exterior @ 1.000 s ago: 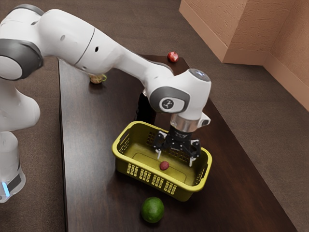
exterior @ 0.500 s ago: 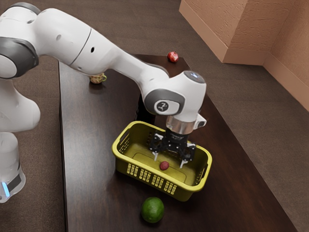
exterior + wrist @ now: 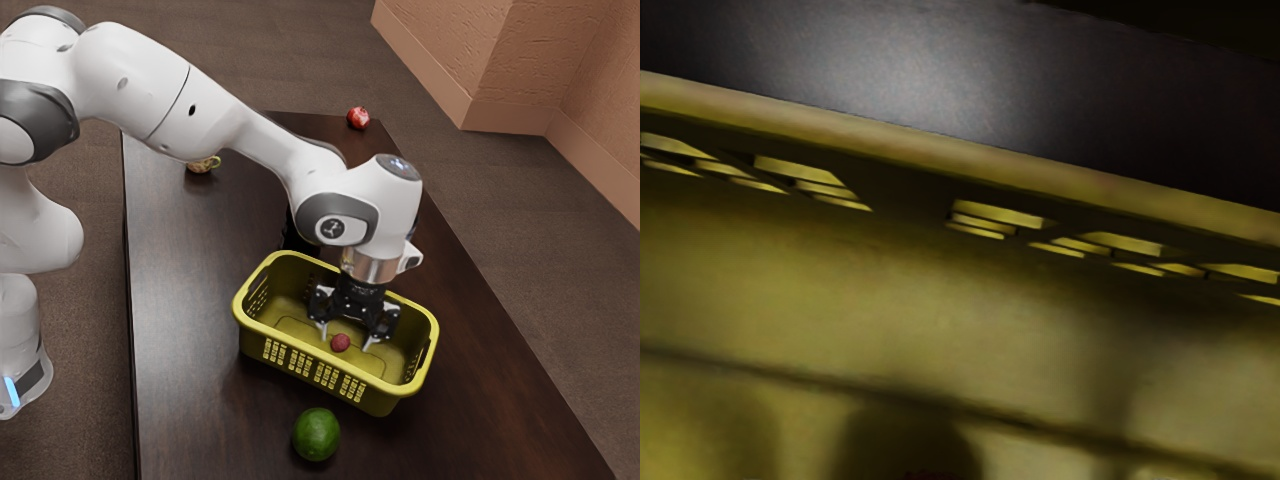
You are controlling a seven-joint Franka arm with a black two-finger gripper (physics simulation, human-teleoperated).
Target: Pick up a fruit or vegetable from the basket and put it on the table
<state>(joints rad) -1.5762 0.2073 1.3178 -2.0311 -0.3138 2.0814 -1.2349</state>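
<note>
yellow basket [image 3: 310,354] holds red fruit [image 3: 341,343] near the spread hand [image 3: 346,341]

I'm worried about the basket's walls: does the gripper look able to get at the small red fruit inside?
Likely yes. The open gripper reaches down inside the walls of the basket, its fingertips near the small red fruit, and I see nothing blocking the way to it.

Our hand [image 3: 345,340] hung in the basket [image 3: 256,330]
The fruit [image 3: 340,343] lay near it, a lime [image 3: 316,435] to its right, a mug [image 3: 200,166] behind left.
</note>
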